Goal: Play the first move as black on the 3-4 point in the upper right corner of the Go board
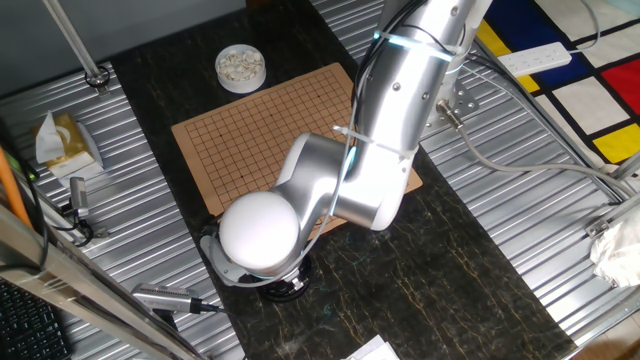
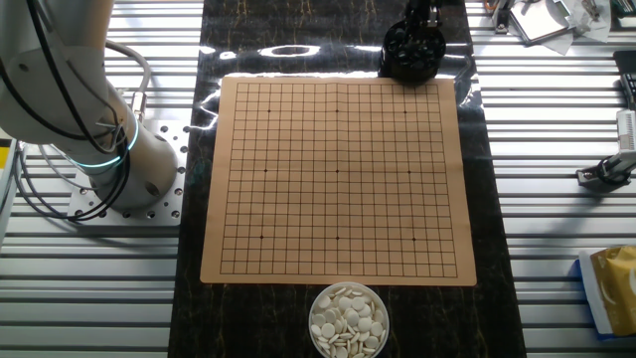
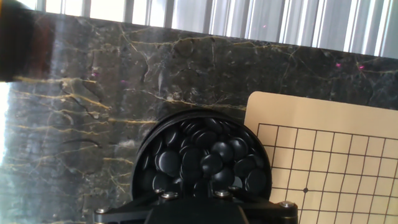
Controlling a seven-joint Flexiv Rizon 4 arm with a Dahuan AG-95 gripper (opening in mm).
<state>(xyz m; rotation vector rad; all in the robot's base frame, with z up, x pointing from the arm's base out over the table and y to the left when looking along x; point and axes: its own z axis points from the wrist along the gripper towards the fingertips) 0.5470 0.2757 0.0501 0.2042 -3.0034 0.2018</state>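
Note:
The black bowl point(image 3: 202, 158) is full of glossy black stones point(image 3: 211, 163) and stands on the dark marble just off a corner of the Go board point(image 3: 329, 155). My gripper point(image 3: 194, 188) hangs right over the bowl with its dark fingers down among the stones; the jaws blend with the stones, so I cannot tell their state. In the other fixed view the gripper point(image 2: 416, 22) is above the bowl point(image 2: 412, 55) at the top edge. The board point(image 2: 338, 179) carries no stones. In one fixed view the arm hides the gripper and bowl; the board point(image 1: 250, 135) shows.
A white bowl of whitish stones point(image 2: 348, 320) sits at the board's opposite edge, also visible in one fixed view point(image 1: 240, 67). The arm's base point(image 2: 129, 179) stands beside the board. A tissue box point(image 1: 62, 140) lies on the ribbed metal table and a power strip on the colourful patterned mat.

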